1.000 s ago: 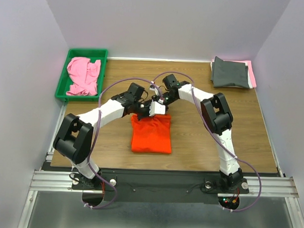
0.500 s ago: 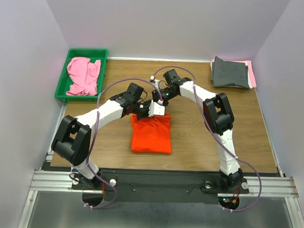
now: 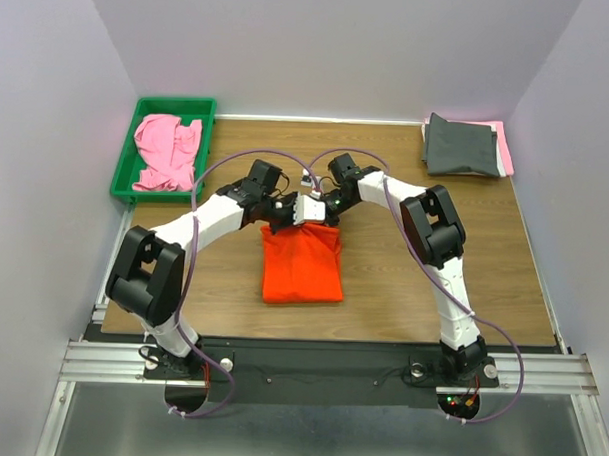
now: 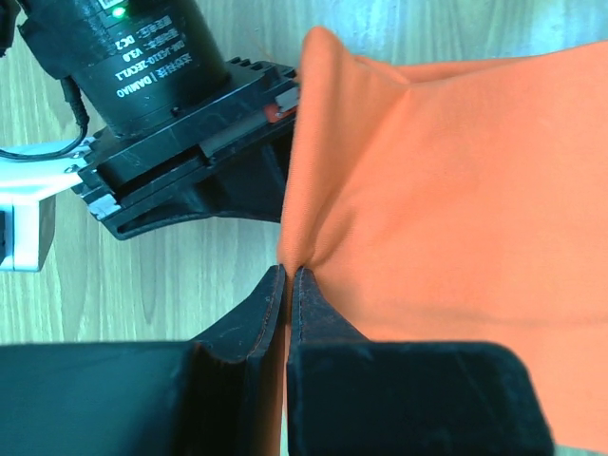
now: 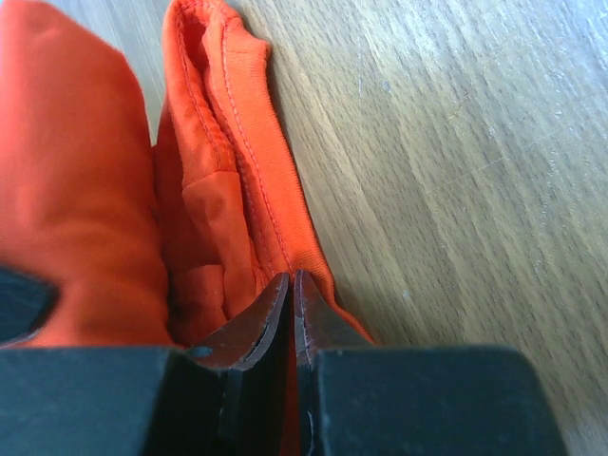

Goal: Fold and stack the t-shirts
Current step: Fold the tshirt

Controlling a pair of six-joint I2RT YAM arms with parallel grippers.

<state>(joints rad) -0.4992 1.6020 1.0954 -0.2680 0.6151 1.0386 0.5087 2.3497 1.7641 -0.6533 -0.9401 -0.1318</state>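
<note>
A folded bright orange t-shirt (image 3: 301, 263) lies in the middle of the wooden table. Both grippers meet at its far edge. My left gripper (image 4: 288, 271) is shut on a pinch of the orange cloth (image 4: 446, 190), with the right arm's wrist just beyond it. My right gripper (image 5: 291, 277) is shut on the hemmed edge of the orange t-shirt (image 5: 228, 161), close above the wood. In the top view the left gripper (image 3: 282, 219) and right gripper (image 3: 320, 214) sit side by side. A crumpled pink t-shirt (image 3: 167, 151) lies in the tray. A folded dark grey t-shirt (image 3: 463, 146) rests on a pink one at the far right.
A green plastic tray (image 3: 127, 160) stands at the far left corner of the table. The folded stack sits at the far right corner against the wall. Purple cables loop over both arms. White walls close in the table on three sides.
The right gripper has closed onto the shirt's far edge. Both grippers have stayed nearly in place, and the orange shirt's far edge is drawn up narrower between them.
</note>
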